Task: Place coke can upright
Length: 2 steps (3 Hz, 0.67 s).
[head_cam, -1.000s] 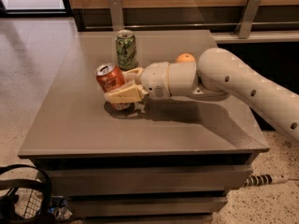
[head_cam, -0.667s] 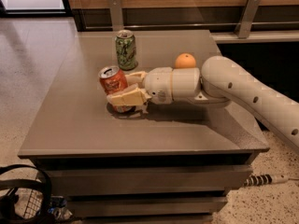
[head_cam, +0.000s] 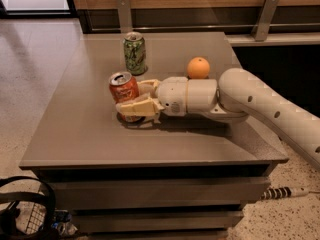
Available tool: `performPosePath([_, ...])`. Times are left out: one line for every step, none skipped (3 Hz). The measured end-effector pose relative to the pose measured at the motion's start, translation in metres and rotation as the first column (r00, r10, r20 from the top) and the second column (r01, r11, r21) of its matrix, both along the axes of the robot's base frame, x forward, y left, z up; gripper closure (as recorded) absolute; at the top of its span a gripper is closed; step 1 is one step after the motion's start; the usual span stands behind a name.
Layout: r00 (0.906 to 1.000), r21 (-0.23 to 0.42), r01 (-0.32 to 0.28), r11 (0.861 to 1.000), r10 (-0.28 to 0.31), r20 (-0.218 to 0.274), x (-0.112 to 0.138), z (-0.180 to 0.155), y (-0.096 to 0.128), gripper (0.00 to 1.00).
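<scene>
The red coke can [head_cam: 123, 90] stands nearly upright on the grey table [head_cam: 90, 134], left of centre, leaning slightly, silver top facing up. My gripper [head_cam: 136, 98] reaches in from the right on the white arm [head_cam: 250, 101] and is shut on the can, one cream finger [head_cam: 135, 105] in front of it and the other behind it. The can's base touches or nearly touches the tabletop; the front finger hides its lower part.
A green soda can [head_cam: 134, 52] stands upright behind the coke can. An orange [head_cam: 198, 67] sits just behind the arm's wrist. A wooden wall with metal brackets [head_cam: 265, 14] runs along the table's far edge. A black basket [head_cam: 22, 209] stands on the floor at lower left.
The arm has shifted a little, uncovering the orange behind the wrist. The coke can has stayed in the gripper and now stands a little straighter.
</scene>
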<state>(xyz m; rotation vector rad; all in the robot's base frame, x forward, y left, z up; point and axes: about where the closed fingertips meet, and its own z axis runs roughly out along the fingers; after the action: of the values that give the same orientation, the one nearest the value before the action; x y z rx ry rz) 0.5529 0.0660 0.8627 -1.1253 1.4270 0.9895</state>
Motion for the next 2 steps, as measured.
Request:
performPosePath([0.9996,-0.015,0.025,1.0,-0.025,-0.011,-0.0006,-0.0028,0.0012,1.0])
performPosePath([0.9996,-0.017,0.025,1.0,-0.025,-0.012,-0.0014,-0.0028,0.0034,0.87])
